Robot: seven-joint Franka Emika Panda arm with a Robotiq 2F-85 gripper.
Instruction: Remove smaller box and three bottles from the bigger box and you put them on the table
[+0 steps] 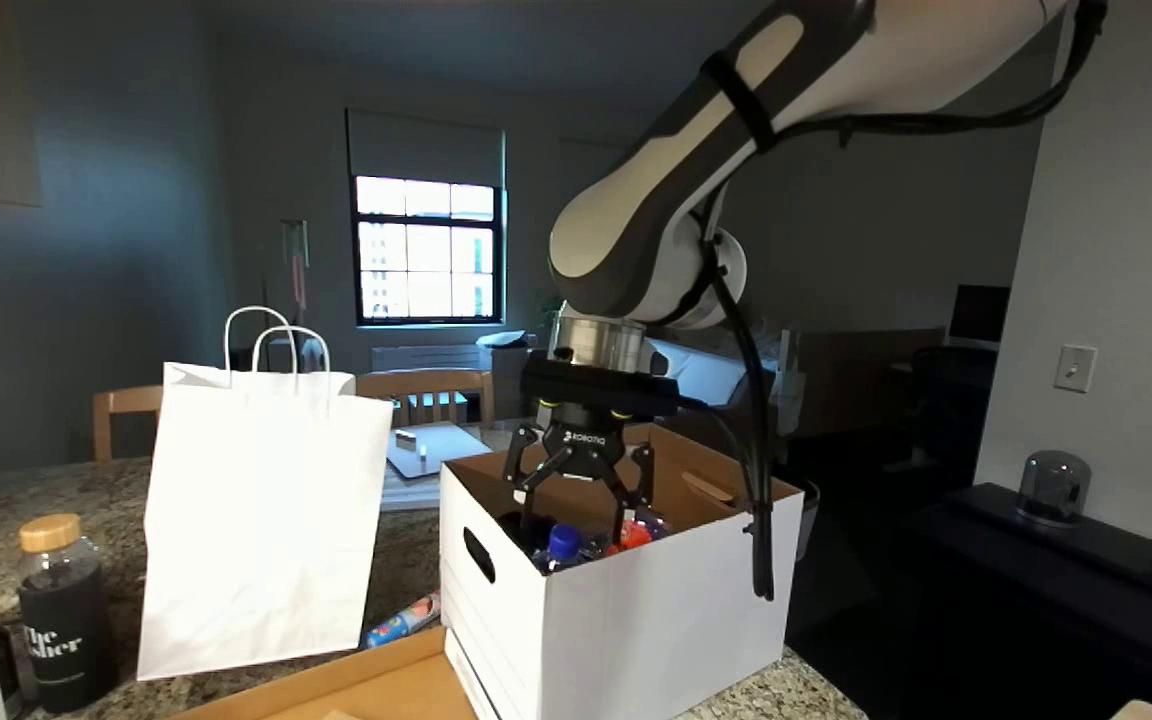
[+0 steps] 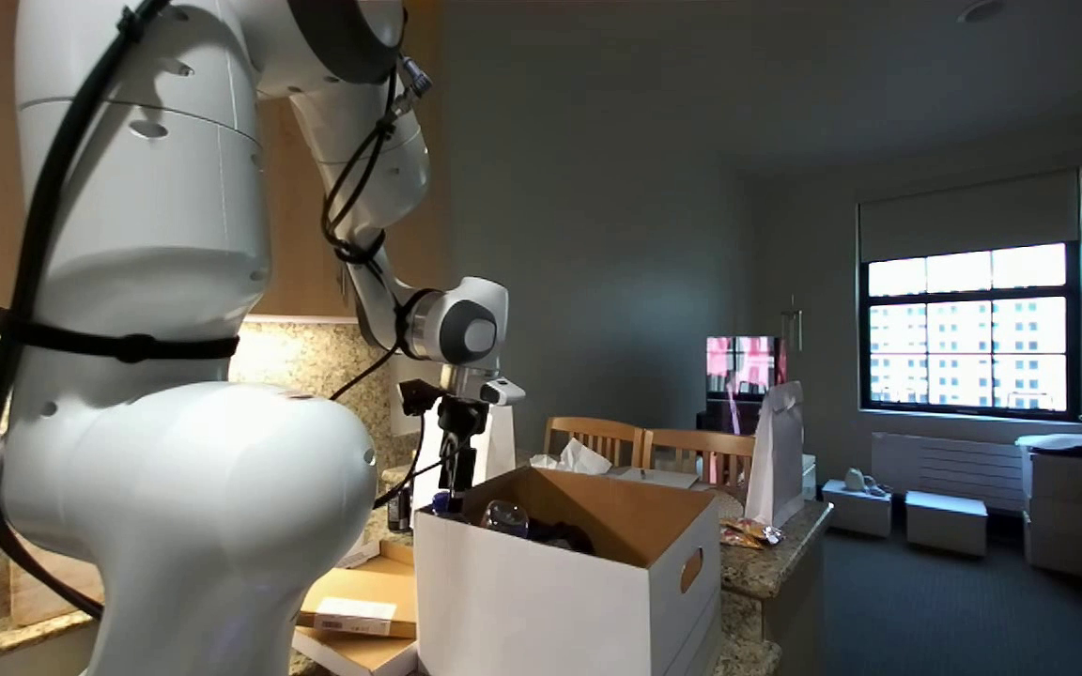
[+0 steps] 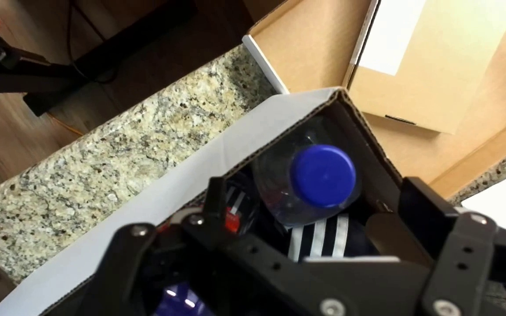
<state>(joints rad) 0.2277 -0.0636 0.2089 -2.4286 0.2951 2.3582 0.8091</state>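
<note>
1. The claw (image 1: 573,533) stands spread wide and grips nothing; its fingertips are down at the mouth of the large white cardboard carton (image 1: 666,625), near one corner.
2. The nearest target is the blue-capped clear plastic bottle (image 3: 314,177), inside the carton and tucked into that corner with its cap uppermost.
3. The relation that matters: in the wrist view the cap lies straight ahead of the claw, about midway between the two fingers, with a gap on either side. The bottle's long axis seems to run down into the carton, much along the claw's own line, perhaps with a slight lean. The next move probably calls for a straight descent and a squeeze, with little sideways correction.
4. One finger sits right by the carton's rim; whether inside or above it cannot be told. It could snag or pinch the cardboard.
5. In an exterior view a red-marked bottle (image 1: 633,533) shows inside the carton, just beside a finger. A third bottle cannot be made out for certain.
6. Beside the carton, a flat brown labelled box (image 3: 433,87) lies in a shallow cardboard tray (image 3: 314,52) on the granite counter (image 3: 147,162); it may be the smaller box, already out.
</note>
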